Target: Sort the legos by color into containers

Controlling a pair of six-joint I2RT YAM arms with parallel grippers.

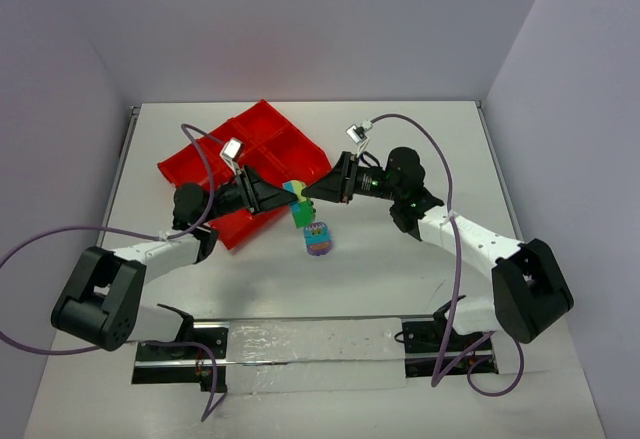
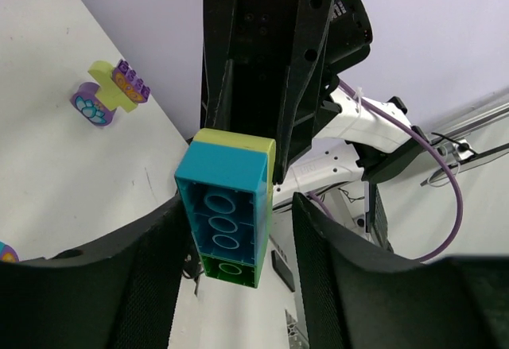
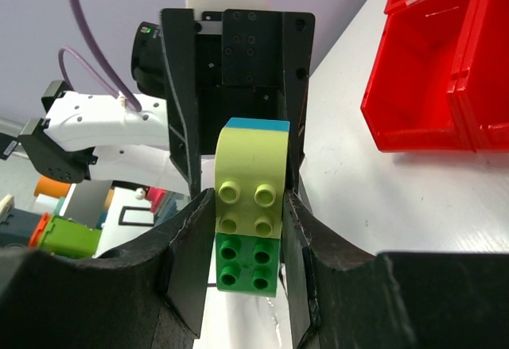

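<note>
Lego clump (yellow-green/teal/green) sits mid-air over the table near the red tray, right hand clamped on its sides, left hand apart around the teal end — likely light, rigid, slick, so I'd pinch flat faces squarely, not studs.

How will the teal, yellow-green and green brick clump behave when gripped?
Probably rigid: the brick clump is hard-looking studded plastic, held straight in the right gripper. Likely light: hollow undersides show in the left wrist view. Smooth sides might slip; stacked joints could separate under twisting.
</note>
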